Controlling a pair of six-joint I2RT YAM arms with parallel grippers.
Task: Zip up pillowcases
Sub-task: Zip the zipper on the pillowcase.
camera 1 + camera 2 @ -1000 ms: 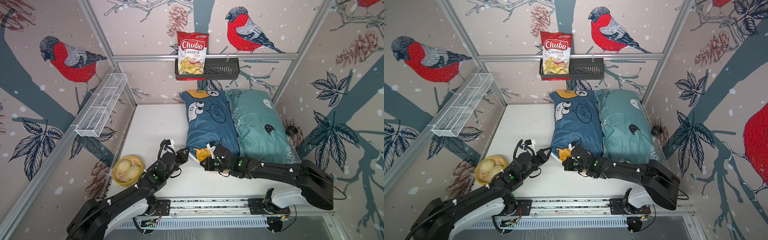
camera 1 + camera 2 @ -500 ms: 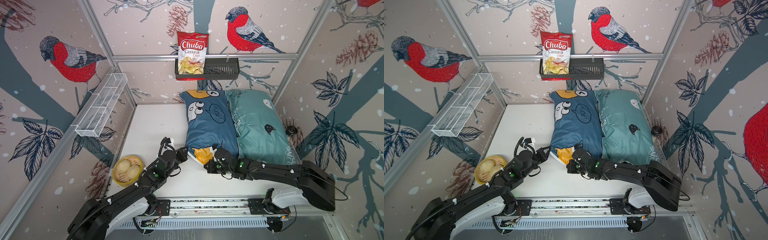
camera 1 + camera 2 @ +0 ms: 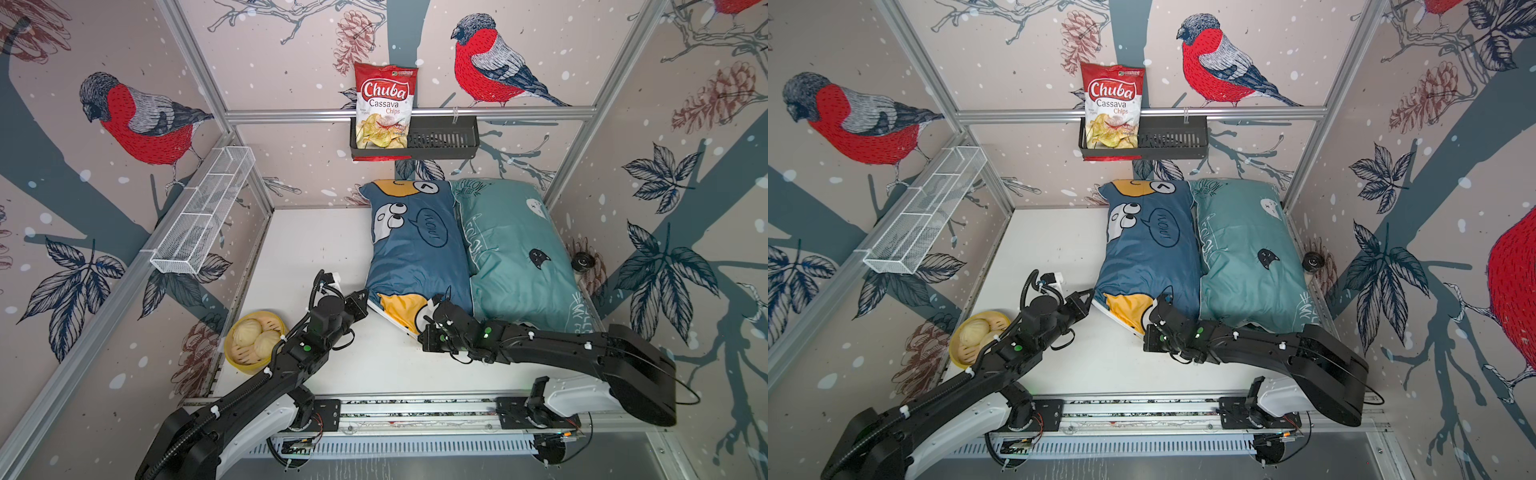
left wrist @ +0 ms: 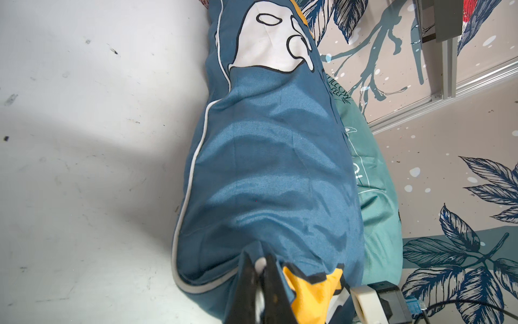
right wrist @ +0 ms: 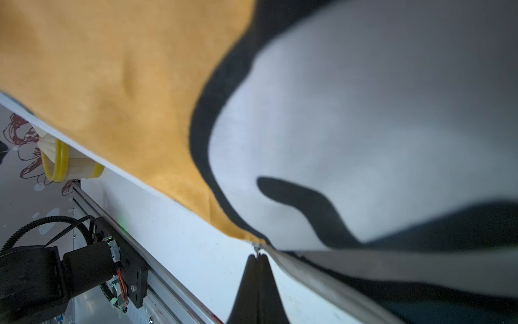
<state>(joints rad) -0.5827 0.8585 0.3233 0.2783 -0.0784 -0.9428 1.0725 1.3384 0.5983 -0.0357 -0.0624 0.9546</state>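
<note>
On my white desk point(image 3: 316, 257) the dark blue pillowcase point(image 3: 415, 257) lies lengthwise, right of centre. Its long side touches the teal pillowcase point(image 3: 519, 249), which fills the strip along the right wall. Both reach from the back wall toward the arms. My left tool point(image 4: 260, 261) is clenched on the blue one's near left corner, white piping pinched between its tips. My right tool point(image 5: 258, 256) is clenched on the small zipper pull point(image 5: 256, 248) at that case's near edge.
</note>
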